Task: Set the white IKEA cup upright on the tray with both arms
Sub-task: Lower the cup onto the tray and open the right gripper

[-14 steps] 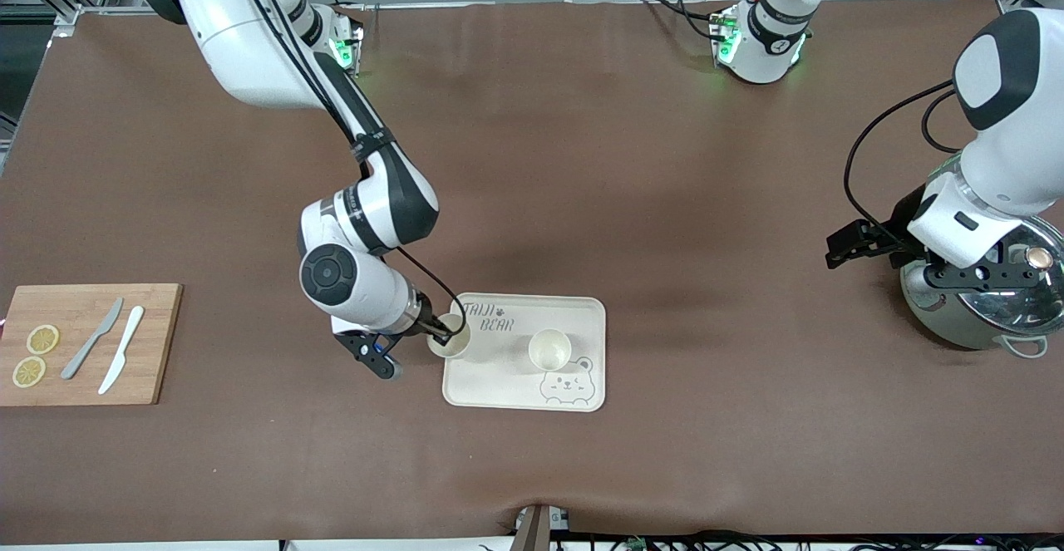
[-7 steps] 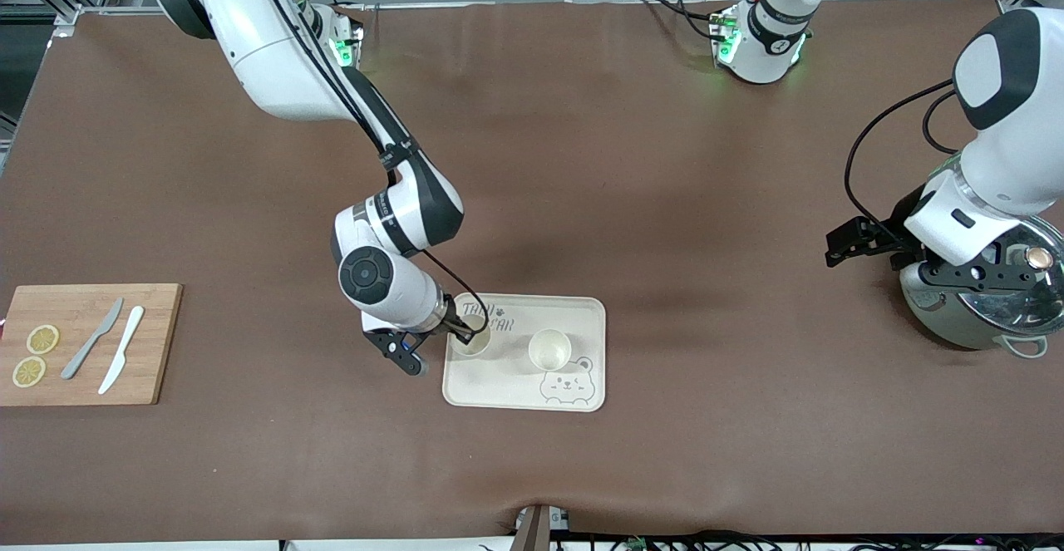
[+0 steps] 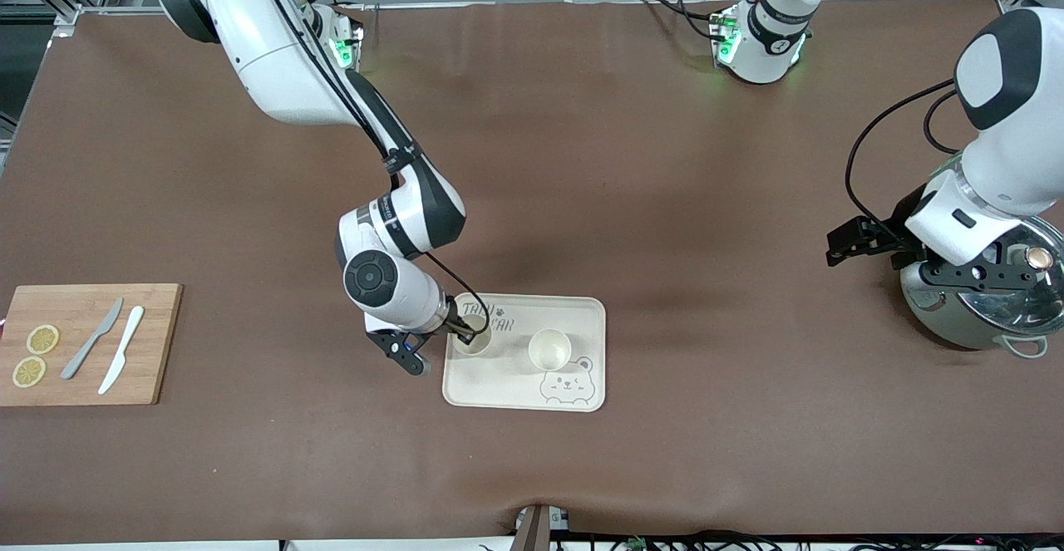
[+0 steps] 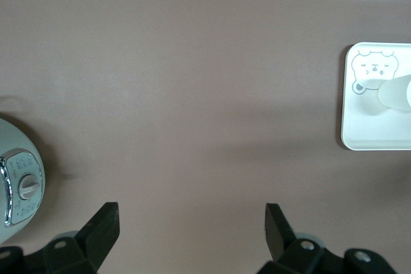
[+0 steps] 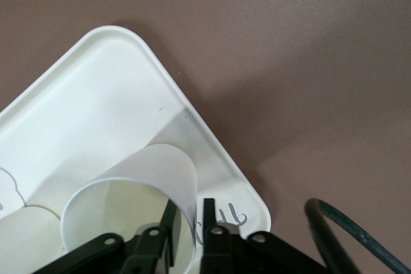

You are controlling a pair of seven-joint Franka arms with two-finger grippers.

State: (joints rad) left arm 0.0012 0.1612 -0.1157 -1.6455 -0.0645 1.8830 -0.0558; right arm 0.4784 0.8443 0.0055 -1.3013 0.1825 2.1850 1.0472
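Cup (image 3: 472, 336), white, upright, on the tray (image 3: 582, 318) at the corner toward the right arm's end of the table, over the "TAIJI BEAR" lettering; whether its base rests fully on the tray cannot be told. Walls are thin, smooth and slightly tapered, mouth round and open. It looks light and rigid, probably plastic with a slick finish, so a pinch on the rim should carry it, though a loose pinch could let it slip or tip. The right gripper (image 5: 187, 226) is releasing exactly that hold: 1 finger inside the mouth, 1 outside, opening narrowly around the wall at the rim.

A 2nd cup (image 3: 549, 349) of the same make stands upright on the tray, beside the bear face drawing and toward the left arm's end.

The tray is flat, cream, matte, with rounded corners and a low raised rim, lying on a brown, softly creased table cover.

The left gripper (image 4: 192, 222) waits with fingers spread wide, holding nothing, well apart from the tray, over a domed metal cooker (image 3: 981, 302) at the left arm's end of the table.
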